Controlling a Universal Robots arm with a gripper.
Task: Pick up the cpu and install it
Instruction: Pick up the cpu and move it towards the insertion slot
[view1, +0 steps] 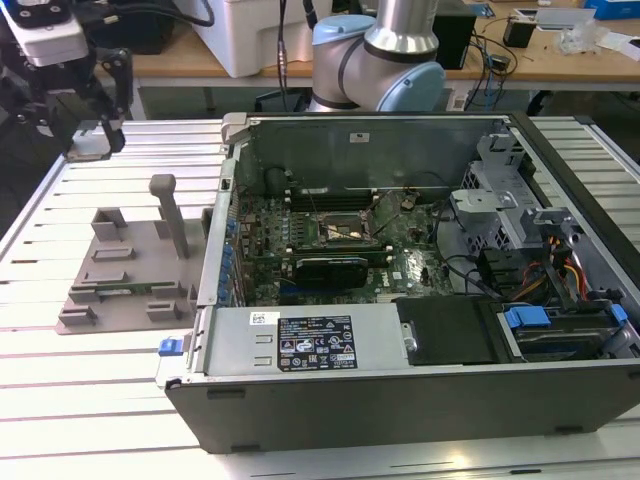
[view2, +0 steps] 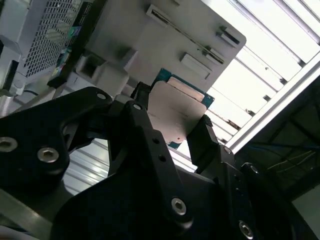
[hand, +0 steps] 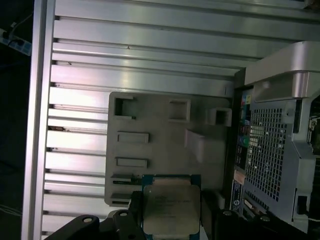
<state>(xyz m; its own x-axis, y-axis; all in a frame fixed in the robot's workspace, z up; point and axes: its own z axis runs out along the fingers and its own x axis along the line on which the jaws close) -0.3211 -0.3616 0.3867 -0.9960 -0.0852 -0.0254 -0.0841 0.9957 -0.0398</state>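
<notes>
- On the exterior view's left, the black fingers (view2: 202, 140) are closed on the cpu (view1: 90, 140). They press on two opposite edges, and this shows in both wrist views.
- The cpu is up in the air above the slatted metal desk (view1: 100, 400). It is near the grey tray (view1: 120, 270) but does not touch it.
- In the first wrist view the cpu (hand: 171, 210) shows its shiny silver top and a thin green rim. The tray's empty slots (hand: 132, 136) lie below it.
- I think the cpu is light, thin and stiff. It will not bend, but its smooth metal top looks slippery.
- Its underside is probably delicate, so the side edges are the best place to hold it. That is where the fingers sit now.
- A grey post (view1: 170, 215) stands upright on the tray, just beside the open computer case (view1: 400, 400).
- In the middle, inside the case, is the square socket (view1: 345, 228) with its metal frame. It is well apart from the cpu, so the cpu is picked up but not yet put in.
- The robot arm (view1: 385, 50) stands behind the case.
- On the exterior view's right, wires (view1: 565, 270) and a blue clip (view1: 527, 318) fill that end of the case.
</notes>
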